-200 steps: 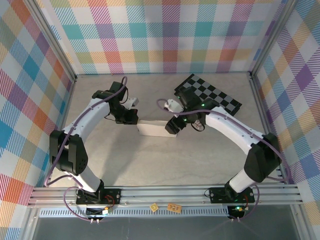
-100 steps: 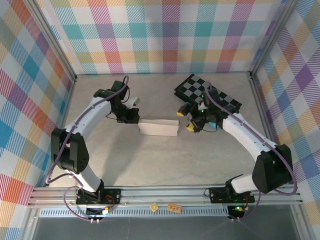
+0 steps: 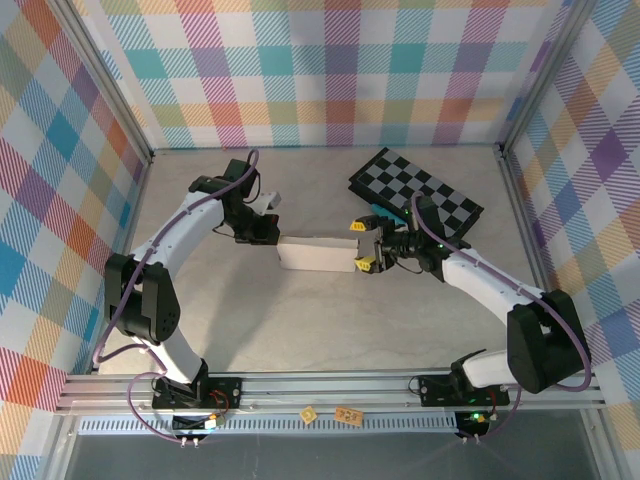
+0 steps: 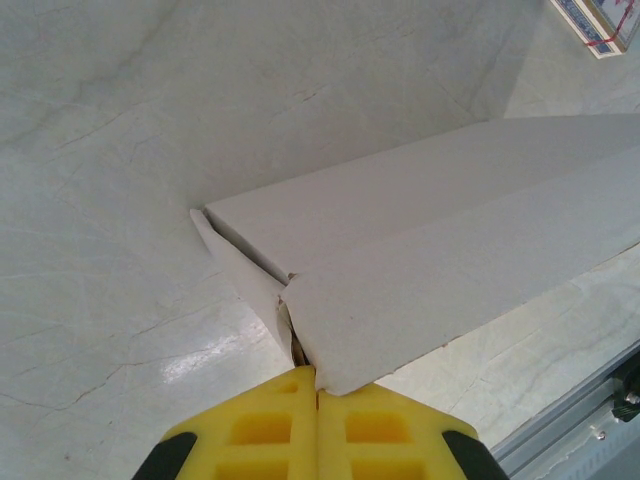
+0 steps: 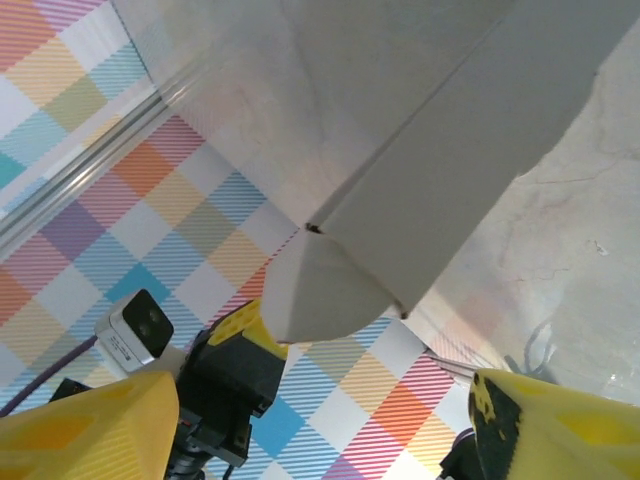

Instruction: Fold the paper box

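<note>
Paper box (image 3: 317, 254): above mid-table, held up between the two arms.
Left gripper (image 3: 272, 236): clamped shut on the box's left end.
Right gripper (image 3: 361, 246): jaws wide, holding nothing; it drew back, then returned to the right end.
Meaning: probably lining up to press in that end flap (it looks untucked).

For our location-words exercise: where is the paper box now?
Top view: the paper box is held above mid-table between the left gripper, shut on its left end, and the open right gripper, near the checkered board.
</note>
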Robot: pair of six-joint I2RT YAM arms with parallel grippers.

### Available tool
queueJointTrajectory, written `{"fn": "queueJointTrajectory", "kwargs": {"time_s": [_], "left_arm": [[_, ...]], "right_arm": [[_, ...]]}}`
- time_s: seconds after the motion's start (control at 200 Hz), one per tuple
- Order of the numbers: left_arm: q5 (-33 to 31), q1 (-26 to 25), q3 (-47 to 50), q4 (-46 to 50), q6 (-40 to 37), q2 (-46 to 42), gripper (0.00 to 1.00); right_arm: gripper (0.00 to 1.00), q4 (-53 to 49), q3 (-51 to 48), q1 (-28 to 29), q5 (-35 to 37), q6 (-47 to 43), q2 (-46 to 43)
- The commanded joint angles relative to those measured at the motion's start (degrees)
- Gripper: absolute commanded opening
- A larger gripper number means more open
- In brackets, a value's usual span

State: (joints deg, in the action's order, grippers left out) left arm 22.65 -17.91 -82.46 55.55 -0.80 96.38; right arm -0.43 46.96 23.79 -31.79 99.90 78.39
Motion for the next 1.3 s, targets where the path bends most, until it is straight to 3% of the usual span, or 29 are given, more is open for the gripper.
{"fn": "queueJointTrajectory", "kwargs": {"time_s": [0.0, 0.19, 0.61, 0.835, 0.965, 1.095, 1.295], "left_arm": [[-2.6, -0.5, -0.2, 3.5, 0.8, 2.5, 0.00], [-2.5, -0.5, -0.2, 3.6, 0.8, 2.6, 0.00], [-0.7, -0.5, -0.3, 2.6, 2.7, 2.3, 0.00], [4.5, 0.6, 0.4, -0.3, 8.3, -0.4, 0.24], [7.7, 2.2, 3.0, -4.3, 15.9, -5.0, 0.35], [10.4, 3.1, 8.5, -12.6, 30.9, -10.9, 0.43], [1.5, 2.6, 16.3, -20.3, 60.9, -17.5, 0.53]], "right_arm": [[0.71, 0.5, 1.1, 0.0, -1.4, -0.3, 1.0], [0.64, 4.1, -2.1, -0.1, -1.7, -1.1, 3.6], [0.39, -1.3, -0.6, -0.1, 3.3, -8.9, 5.4], [0.34, -2.3, 0.4, -0.1, 5.1, -10.2, 7.0], [0.32, -3.6, 1.7, -0.1, 5.1, -10.7, 7.9], [0.30, -4.3, 2.1, -0.2, 5.2, -10.8, 8.3], [0.29, -5.1, 2.4, -0.1, 5.4, -10.6, 8.7]]}}
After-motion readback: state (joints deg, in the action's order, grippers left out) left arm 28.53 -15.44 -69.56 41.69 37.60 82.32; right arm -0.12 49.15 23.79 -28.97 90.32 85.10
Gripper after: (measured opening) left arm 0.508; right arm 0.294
